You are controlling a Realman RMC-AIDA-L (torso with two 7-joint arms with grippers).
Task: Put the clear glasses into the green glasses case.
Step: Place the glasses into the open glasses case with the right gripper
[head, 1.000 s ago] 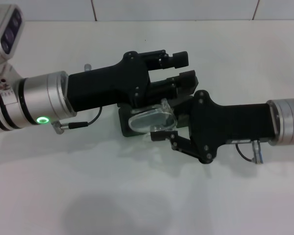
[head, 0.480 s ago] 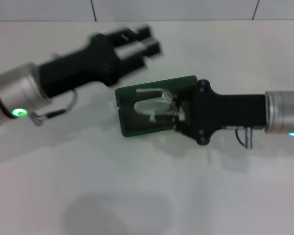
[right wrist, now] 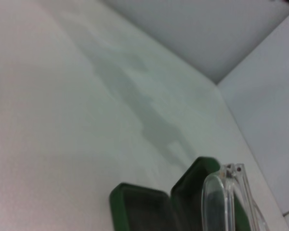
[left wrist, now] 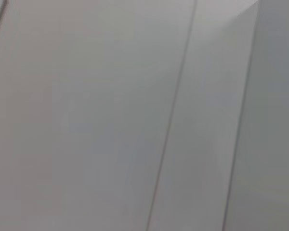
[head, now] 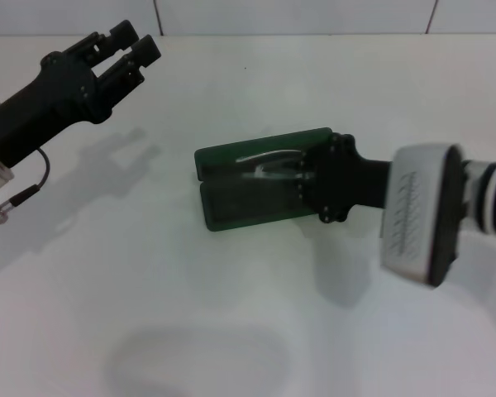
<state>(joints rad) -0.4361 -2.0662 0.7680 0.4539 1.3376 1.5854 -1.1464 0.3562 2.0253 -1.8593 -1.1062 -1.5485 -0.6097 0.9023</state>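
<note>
The green glasses case (head: 246, 203) lies open at the table's middle, both halves facing up. The clear glasses (head: 269, 160) sit low over its rear half. My right gripper (head: 304, 175) reaches in from the right over the case's right end and is shut on the clear glasses at their right side. The right wrist view shows the glasses (right wrist: 217, 202) standing on edge just above the open case (right wrist: 140, 208). Far off at the back left, my left gripper (head: 137, 41) hangs open and holds nothing.
The case rests on a white table (head: 231, 322), with a tiled wall (head: 298, 12) along the back. The left wrist view shows only pale wall tiles (left wrist: 111, 120). A grey shadow (head: 198, 364) falls on the near part of the table.
My left arm has swung away from the case to the back left. The right gripper has lowered the glasses toward the case, and its wrist has rolled over.
</note>
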